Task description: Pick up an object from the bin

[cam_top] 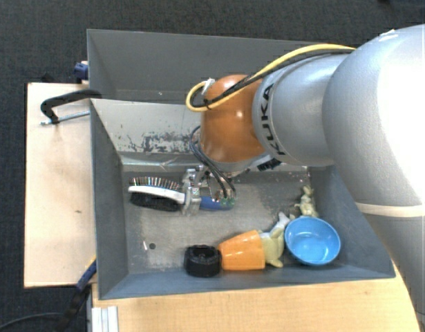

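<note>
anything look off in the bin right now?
Nothing broken or spilled. One oddity: the orange cup lies tipped on its side by the wall at the view's bottom, between the black cap and the blue bowl, which sits upright.

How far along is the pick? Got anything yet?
Done: the gripper is down in the bin, at the right end of the black-and-white brush, a small blue thing beside it. In hand: nothing that I can see; the brush lies flat on the floor. Left: the grasp and the lift. The black cap, orange cup and blue bowl lie by the front wall.
</note>
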